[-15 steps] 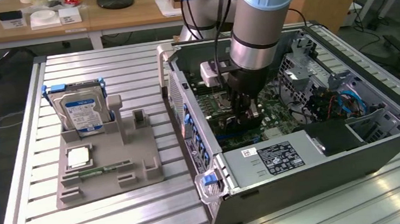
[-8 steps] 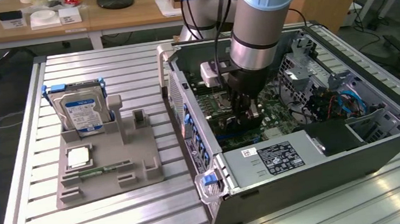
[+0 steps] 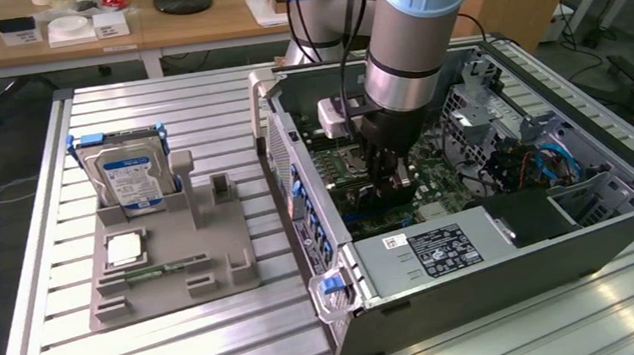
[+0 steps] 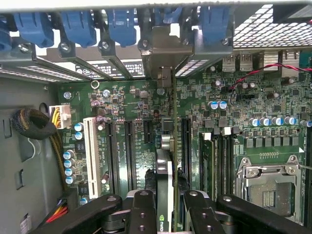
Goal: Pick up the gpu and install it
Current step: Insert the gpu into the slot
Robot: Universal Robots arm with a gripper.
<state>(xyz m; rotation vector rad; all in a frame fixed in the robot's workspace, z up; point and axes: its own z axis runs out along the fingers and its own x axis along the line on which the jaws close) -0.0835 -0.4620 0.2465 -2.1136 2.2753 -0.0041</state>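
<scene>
Black tool (image 4: 168,197) fingers (image 4: 142,214), closest to the wrist camera, pinch the gpu (image 4: 164,165) edge-on between them. A slatted desk (image 3: 194,343) carries an open case (image 3: 597,230); inside it, over the motherboard (image 4: 273,131), the card hangs upright just above the black slots (image 4: 185,141), though I cannot tell if it touches one. Likely risks: the card's edge may miss its slot, or its end may catch the case's rear wall, and a push would then bend the board or slip the card in the pinch.
</scene>
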